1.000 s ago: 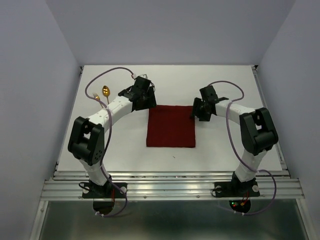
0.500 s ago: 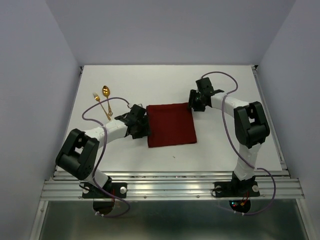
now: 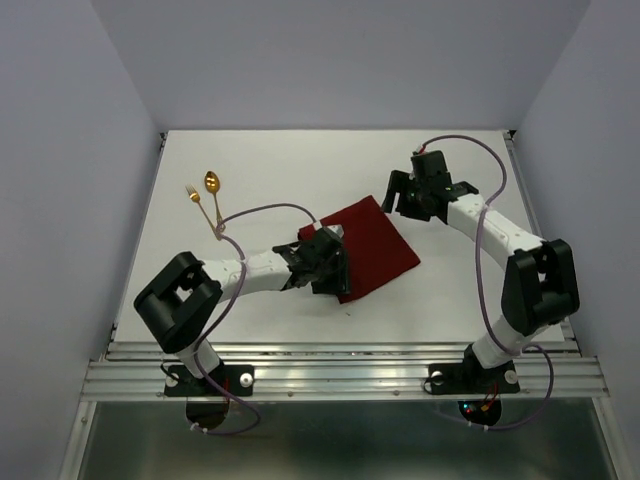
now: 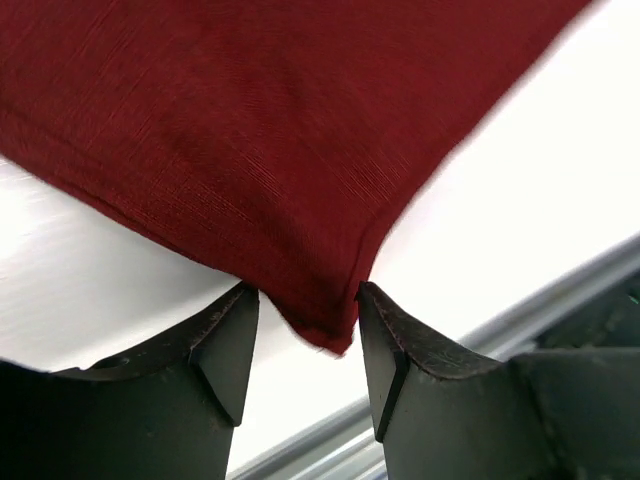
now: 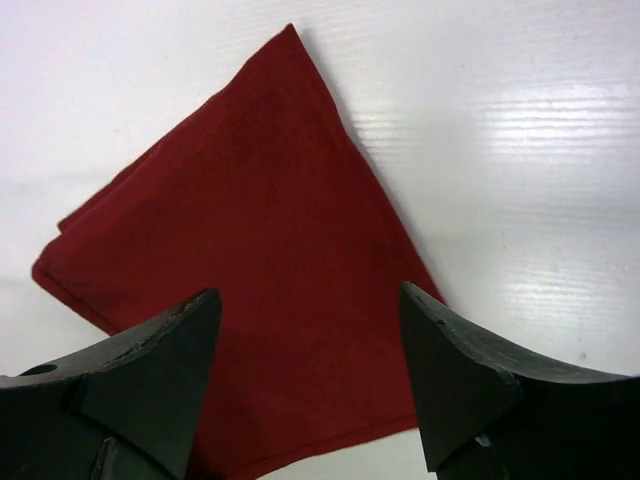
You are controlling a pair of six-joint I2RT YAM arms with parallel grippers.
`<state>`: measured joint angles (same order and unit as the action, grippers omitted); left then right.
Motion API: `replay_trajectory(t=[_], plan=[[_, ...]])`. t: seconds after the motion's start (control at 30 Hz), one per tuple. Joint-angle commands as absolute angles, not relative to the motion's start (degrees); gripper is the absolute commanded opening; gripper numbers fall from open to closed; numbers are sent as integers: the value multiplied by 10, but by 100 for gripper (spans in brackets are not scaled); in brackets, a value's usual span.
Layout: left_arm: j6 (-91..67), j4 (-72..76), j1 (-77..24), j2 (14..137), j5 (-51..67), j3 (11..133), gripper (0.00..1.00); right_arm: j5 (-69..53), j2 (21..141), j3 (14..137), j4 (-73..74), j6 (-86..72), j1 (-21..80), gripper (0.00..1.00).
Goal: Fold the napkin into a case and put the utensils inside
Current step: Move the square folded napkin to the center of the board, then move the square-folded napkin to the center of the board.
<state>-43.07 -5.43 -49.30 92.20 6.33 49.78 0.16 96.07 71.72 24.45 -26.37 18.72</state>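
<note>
The napkin (image 3: 372,243) lay square to the table (image 3: 300,160) a second ago. Now it sits turned like a diamond in the middle and has slid a little to the right, still flat and not yet a narrow case.

The left gripper (image 3: 333,272) has swung from the cloth's far left side to its near corner. The wrist view shows its jaws apart, with that corner pinched between them and its tip hanging out.

The right gripper (image 3: 402,196) has drawn back above the far right corner, with its jaws wide and nothing in them.

The gold spoon (image 3: 212,182) and fork (image 3: 191,193) wait untouched at the far left. The skew probably needs squaring up — or a fresh grip on that corner — before the next fold.
</note>
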Motion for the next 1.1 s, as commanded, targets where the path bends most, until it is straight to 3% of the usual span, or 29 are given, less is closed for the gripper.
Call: replay_trajectory(t=[0.0,0.23,0.37,0.67,0.7,0.8,0.87,1.07], plan=[[-416,-55,-508,888,66,548,55,7,899,680,264,-268,186,77],[-372,-119,-388,780,65,531,56,-46,842,635,283,-272,186,75],[-355,-126,-333,793,64,536,56,-48,833,622,277,-284,249,73],[-373,-163,-255,843,32,574,56,38,947,709,256,-335,399,68],[-376,-166,-247,826,30,569,56,41,960,720,250,-337,405,49],[-389,-172,-209,771,18,538,55,24,1011,763,229,-352,411,14],[-394,-174,-182,727,17,514,55,12,1061,807,229,-358,411,6],[-378,-198,-138,672,16,484,55,-18,1199,924,218,-377,411,2]])
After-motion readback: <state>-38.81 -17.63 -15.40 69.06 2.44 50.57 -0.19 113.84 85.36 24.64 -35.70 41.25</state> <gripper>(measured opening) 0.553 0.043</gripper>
